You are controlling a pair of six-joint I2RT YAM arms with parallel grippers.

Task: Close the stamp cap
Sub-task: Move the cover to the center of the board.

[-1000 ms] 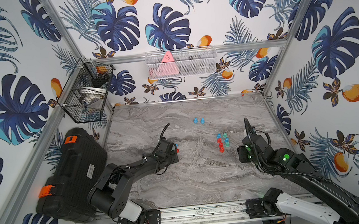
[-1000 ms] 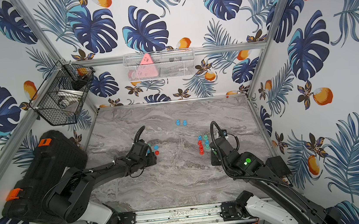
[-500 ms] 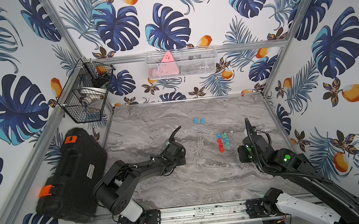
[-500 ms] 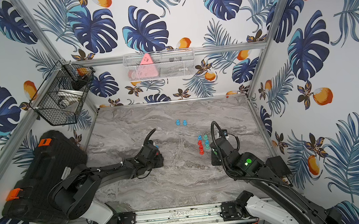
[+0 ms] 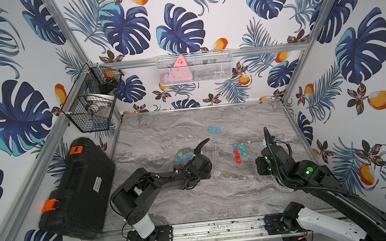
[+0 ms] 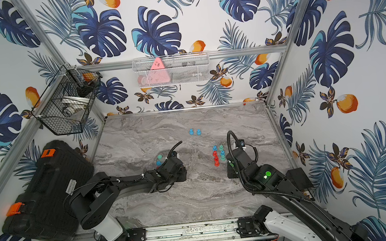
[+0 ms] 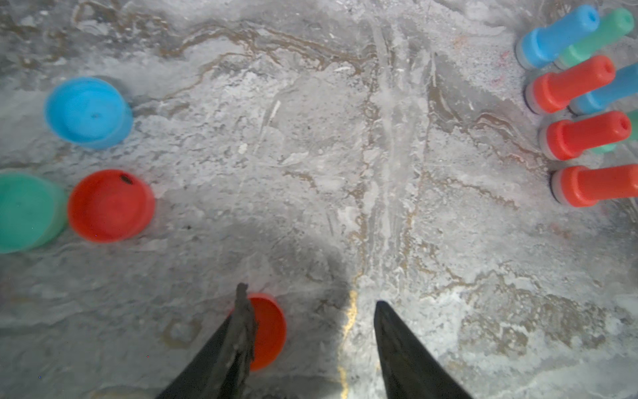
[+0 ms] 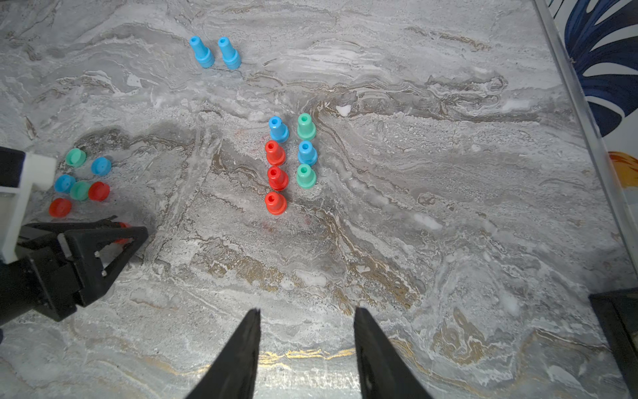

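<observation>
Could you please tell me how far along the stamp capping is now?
Possibly done: the two blue stamps standing apart look capped. In hand: nothing gripped; the open left gripper is at a red cap. Left: seven clustered stamps look uncapped, six more caps lie loose; right gripper open.

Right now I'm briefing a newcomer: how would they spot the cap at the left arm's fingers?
On the marble table, find the loose caps near the left arm, away from the upright stamps. It is the red cap lying alone between that arm's fingers; the other caps sit clustered together.
</observation>
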